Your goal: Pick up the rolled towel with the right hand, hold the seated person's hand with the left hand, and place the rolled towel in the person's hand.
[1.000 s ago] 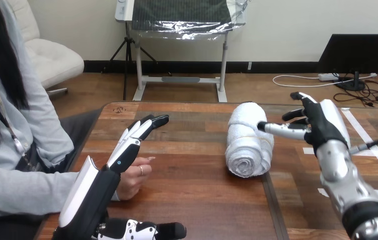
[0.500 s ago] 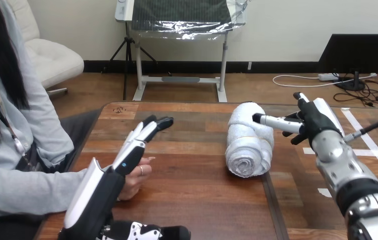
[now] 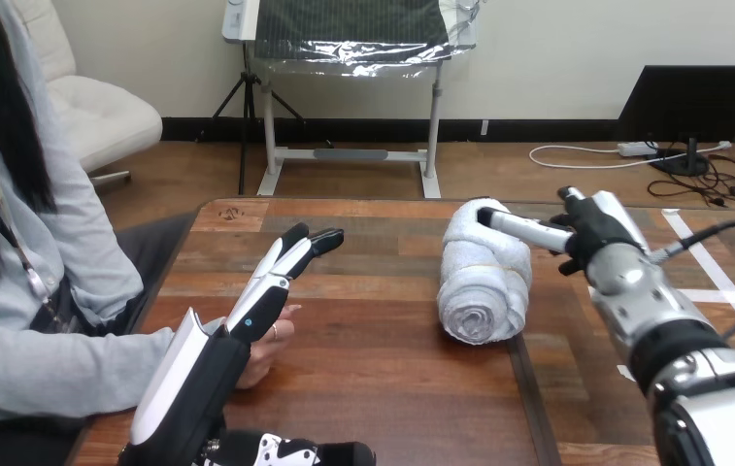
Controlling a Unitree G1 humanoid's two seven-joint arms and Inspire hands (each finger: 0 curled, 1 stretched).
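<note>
Right hand [image 3: 594, 233]: fingers extended, uncurled; one fingertip is over rolled towel [image 3: 484, 282] at its far top.
Left hand [image 3: 217, 364]: fingers straight, left of rolled towel, over person's hand [image 3: 271, 342].
Table [image 3: 373, 369]: bears rolled towel.

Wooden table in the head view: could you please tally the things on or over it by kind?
White rolled cloth towel: 1
Black-and-white robot hands: 2, the left hand and the right hand
Person's hand: 1
Total: 4
</note>
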